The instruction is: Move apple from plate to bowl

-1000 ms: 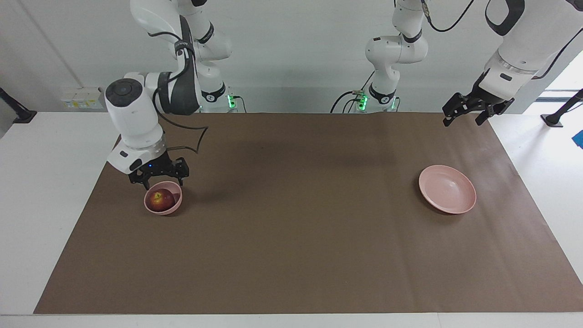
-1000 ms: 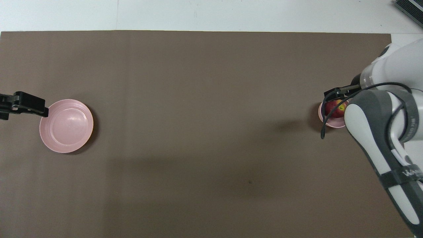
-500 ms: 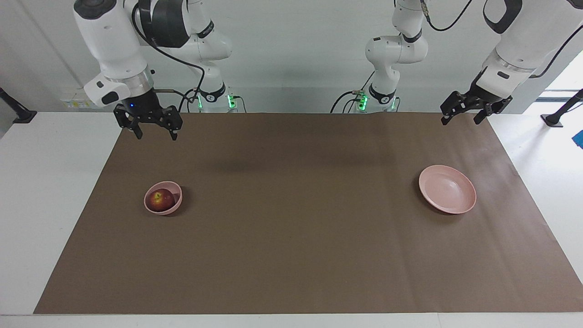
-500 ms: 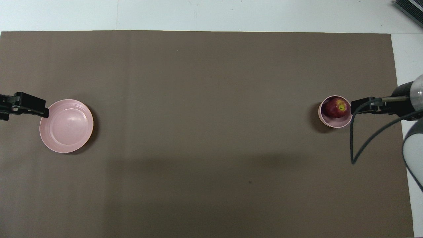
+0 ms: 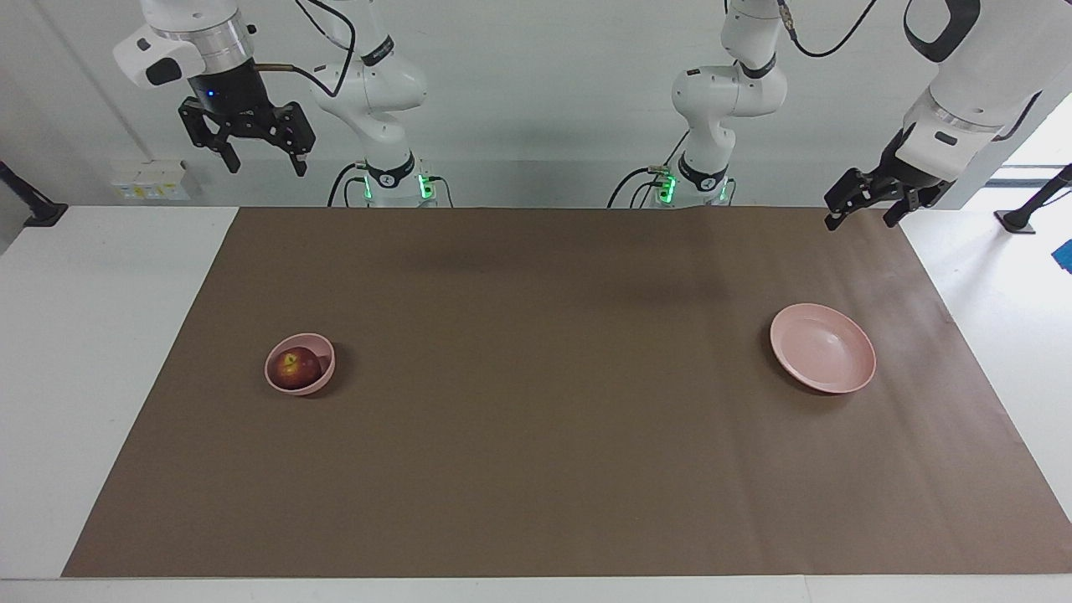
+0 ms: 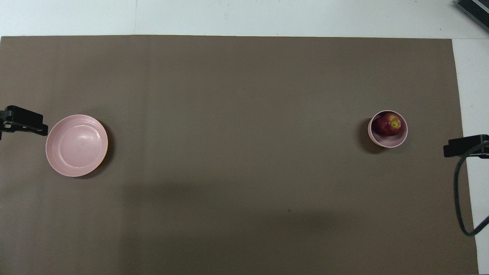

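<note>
The dark red apple [image 5: 293,366] [image 6: 387,124] lies in the small pink bowl [image 5: 329,362] [image 6: 389,144] toward the right arm's end of the brown mat. The wide pink plate [image 5: 825,347] [image 6: 76,145] sits bare toward the left arm's end. My right gripper [image 5: 265,167] hangs open and holds nothing, high over the mat near the bowl. My left gripper [image 5: 856,219] is open too, raised high over the mat near the plate. In the overhead view only the tips of the left gripper [image 6: 23,124] and right gripper [image 6: 464,145] show.
A brown mat [image 5: 536,469] covers most of the white table [image 5: 92,335]. A black cable [image 6: 458,198] trails from the right arm at the mat's edge. A dark object [image 6: 473,9] lies at the table's corner farthest from the robots.
My right gripper, open throughout, has risen from just above the bowl and drawn back toward the robots. The apple stays in the bowl. The left gripper shifted slightly outward.
</note>
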